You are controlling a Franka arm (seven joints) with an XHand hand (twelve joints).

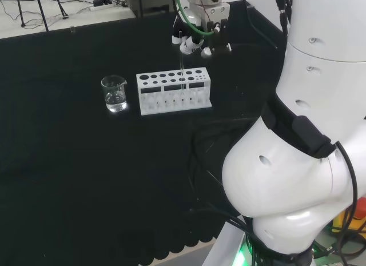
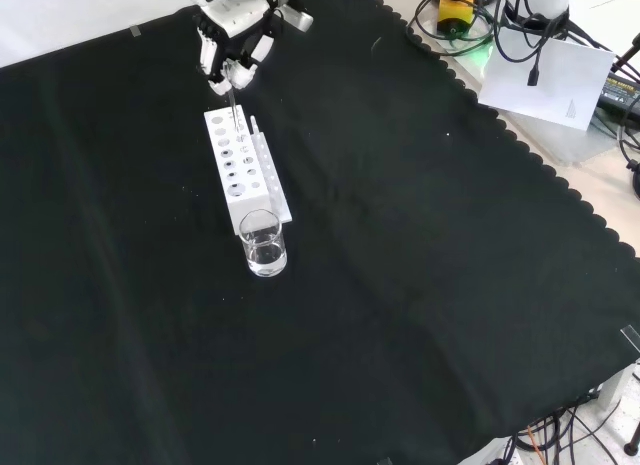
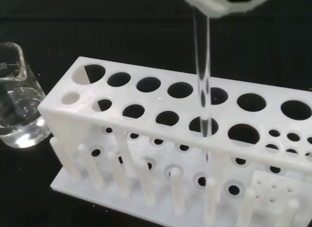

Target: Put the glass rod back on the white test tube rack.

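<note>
Glass rod [image 3: 202,85] upright, pinched by hand [image 1: 197,42] fingers [image 2: 222,73], tip inside white rack [image 3: 161,134] hole

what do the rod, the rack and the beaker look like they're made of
Glass rod: clear and smooth, probably glass; the rack's holes show through it.
Test tube rack: opaque white with a slight sheen and moulded pegs, likely plastic.
Beaker: transparent, with bright glints on its wall and clear liquid inside; glass or clear plastic, the look leaves it open.
</note>
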